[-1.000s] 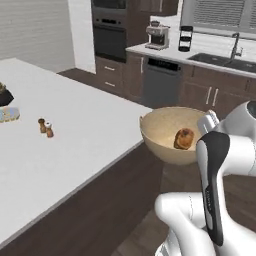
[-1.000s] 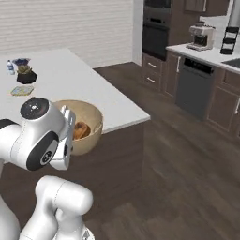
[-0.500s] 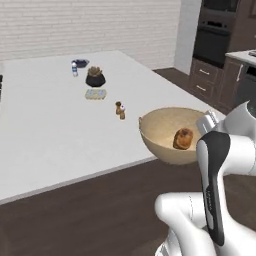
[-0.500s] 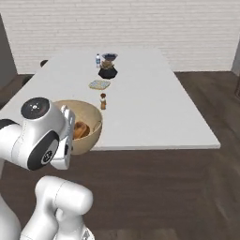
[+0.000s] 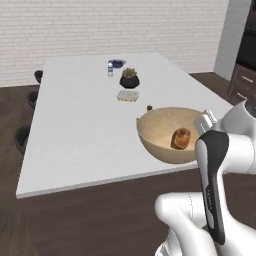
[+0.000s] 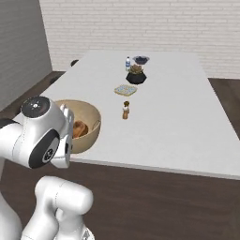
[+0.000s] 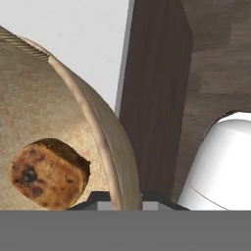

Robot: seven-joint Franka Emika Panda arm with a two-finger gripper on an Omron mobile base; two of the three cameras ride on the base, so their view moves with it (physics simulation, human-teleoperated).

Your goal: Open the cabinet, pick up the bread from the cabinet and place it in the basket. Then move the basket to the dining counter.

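Observation:
My gripper (image 5: 206, 120) is shut on the right rim of the tan woven basket (image 5: 160, 132), holding it level at the near edge of the white dining counter (image 5: 80, 115). The dark-brown bread (image 5: 181, 138) lies inside the basket, close to the gripped side. From the right base view, the basket (image 6: 89, 124) with the bread (image 6: 78, 129) peeks out behind my arm, over the counter (image 6: 178, 108). In the hand view the rim of the basket (image 7: 49, 98) runs down between my fingertips (image 7: 120, 203), with the bread (image 7: 46, 171) just left of them. Whether the basket touches the counter I cannot tell.
A small brown shaker (image 6: 125, 110) stands just beyond the basket. Farther along the counter are a patterned dish (image 5: 128, 95), a potted plant (image 5: 129, 78), a bottle (image 5: 110, 68) and a dark bowl (image 5: 118, 63). Dark stools (image 5: 37, 76) line the left side. Dark wood floor surrounds the counter.
The whole picture has swung round with the base: the kitchen units have mostly gone out of view and the counter now lies straight ahead. The basket and bread stay in my grip.

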